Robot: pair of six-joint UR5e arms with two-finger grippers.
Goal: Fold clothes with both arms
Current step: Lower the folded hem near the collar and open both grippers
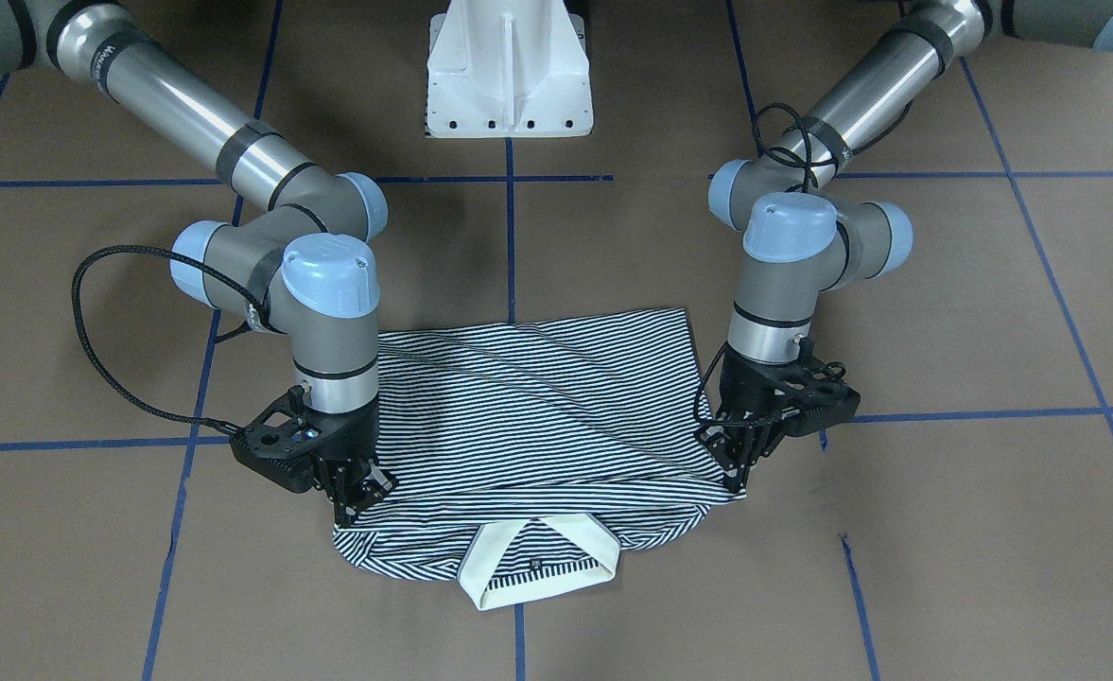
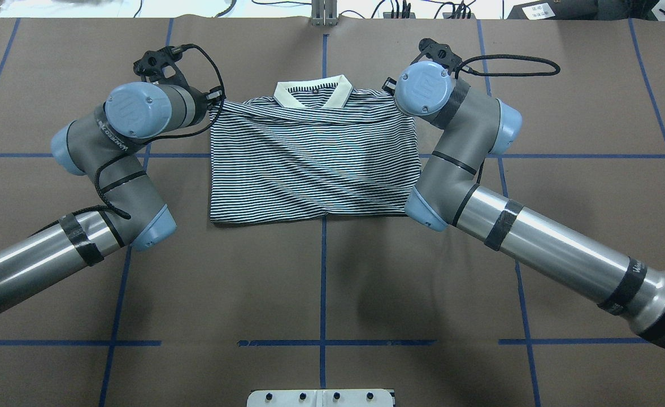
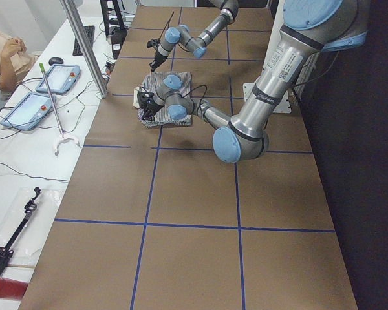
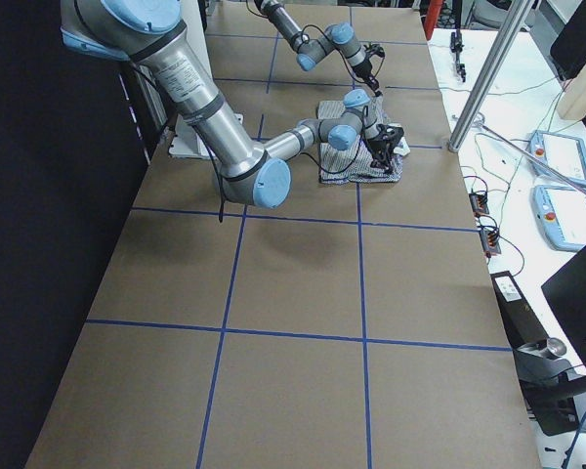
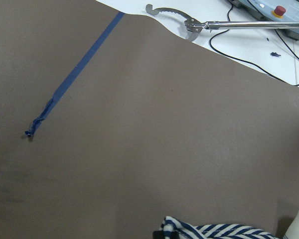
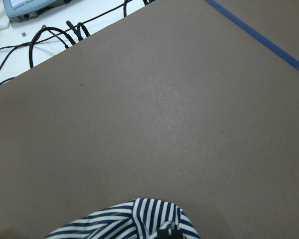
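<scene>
Brown taped table (image 1: 934, 586): polo shirt (image 1: 537, 416) doubled over, corners pinched tight by left gripper (image 1: 737, 467) and right gripper (image 1: 354, 496); probably best lowered level, released together.

Bare table surface (image 2: 321, 282) lies between the striped polo shirt (image 2: 309, 164) and the white pedestal (image 2: 321, 397) at the robot-side edge.

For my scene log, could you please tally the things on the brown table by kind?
Striped polo shirt: 1
Robot arms: 2 (left arm, right arm)
Grippers: 2 (left gripper, right gripper)
White pedestal base: 1
Total: 6
</scene>
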